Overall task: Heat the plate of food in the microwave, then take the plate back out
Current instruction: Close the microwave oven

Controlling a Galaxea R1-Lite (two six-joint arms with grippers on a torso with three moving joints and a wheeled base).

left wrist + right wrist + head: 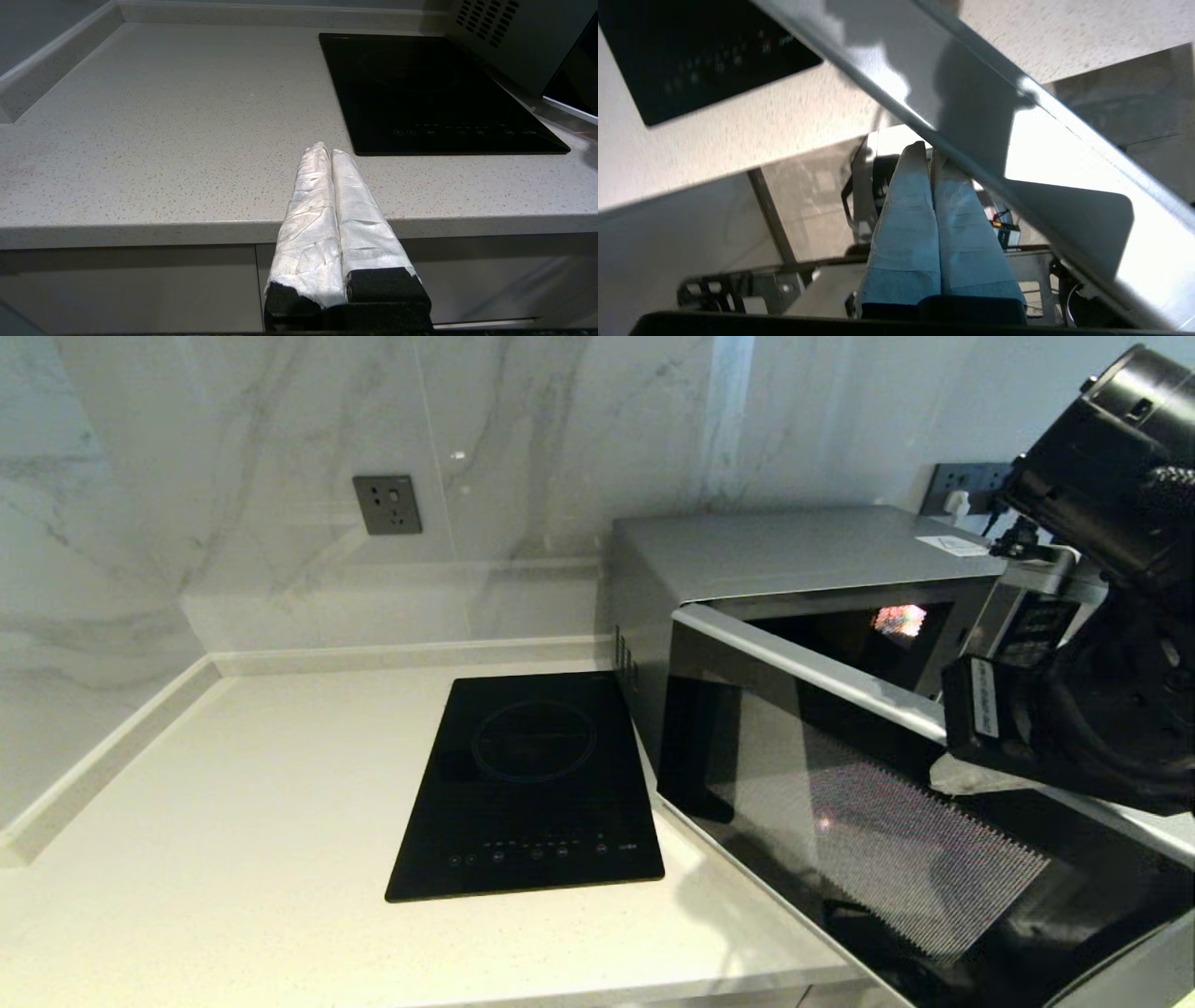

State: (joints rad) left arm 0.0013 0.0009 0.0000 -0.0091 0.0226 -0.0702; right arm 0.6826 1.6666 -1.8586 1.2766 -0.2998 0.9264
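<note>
The right gripper (930, 148), fingers pressed together and holding nothing, rests against the half-open door of the microwave (794, 560), a stiff hinged panel best pushed near its free edge; no plate visible.

No legible text anywhere.
The white label on the right arm (983, 709), the sticker on the microwave (803, 560) top and the hob (532, 784) control marks are too small to read.
</note>
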